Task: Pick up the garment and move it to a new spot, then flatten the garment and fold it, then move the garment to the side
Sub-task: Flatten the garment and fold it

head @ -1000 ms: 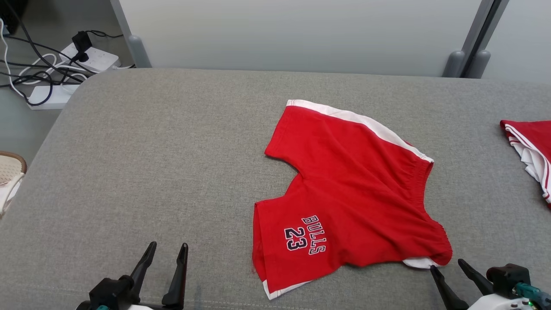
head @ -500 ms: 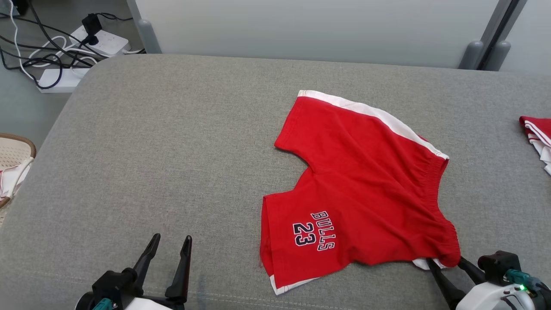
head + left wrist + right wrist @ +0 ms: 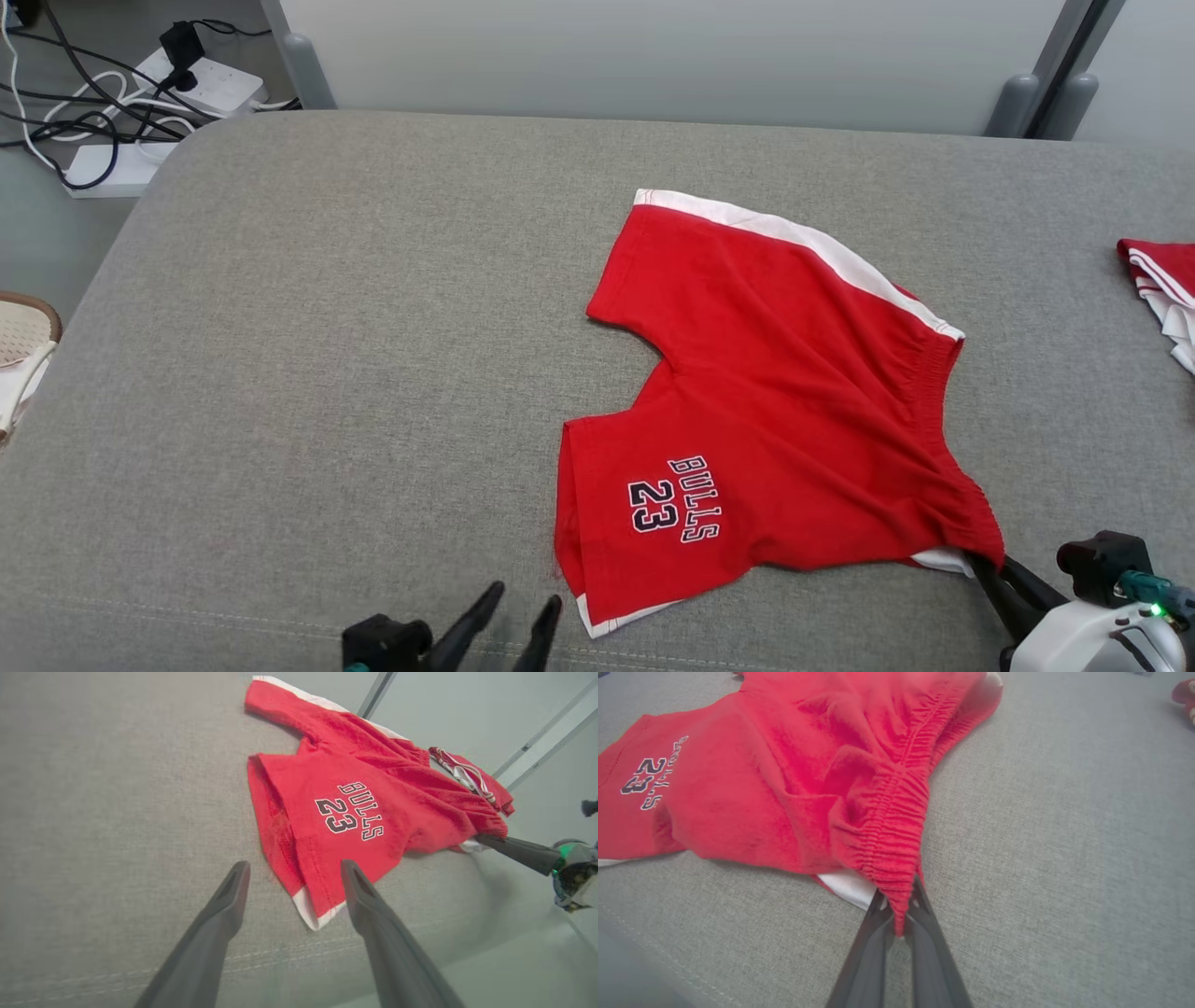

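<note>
Since a second ago the right gripper [image 3: 986,566] has gone from spread beside the cloth to clamped tight on it, and the left gripper [image 3: 525,597] has travelled from the lower left corner of the head view to the bottom centre, close to the near leg opening; the head camera itself has also shifted a little. The red shorts [image 3: 775,392] lie mostly flat on the grey cushion [image 3: 327,373], right of its middle, legs pointing towards the robot's left. The right gripper's fingers pinch the near corner of the gathered elastic waistband [image 3: 896,826], which bunches up between them, with a bit of white cloth showing under it. The left gripper's jaws stand wide apart and hold nothing, their tips just short of the white hem [image 3: 310,910] of the near leg. On that leg the lettering [image 3: 677,499] reads "BULLS" over "23", dark with a white outline, sideways in the head view. A white stripe [image 3: 794,238] runs along the far side of the shorts. A second red garment [image 3: 1158,289] with white trim lies at the cushion's right edge, well apart. Power strips [image 3: 201,84] with cables sit on the floor at the far left, and a basket [image 3: 23,345] shows at the left edge.
</note>
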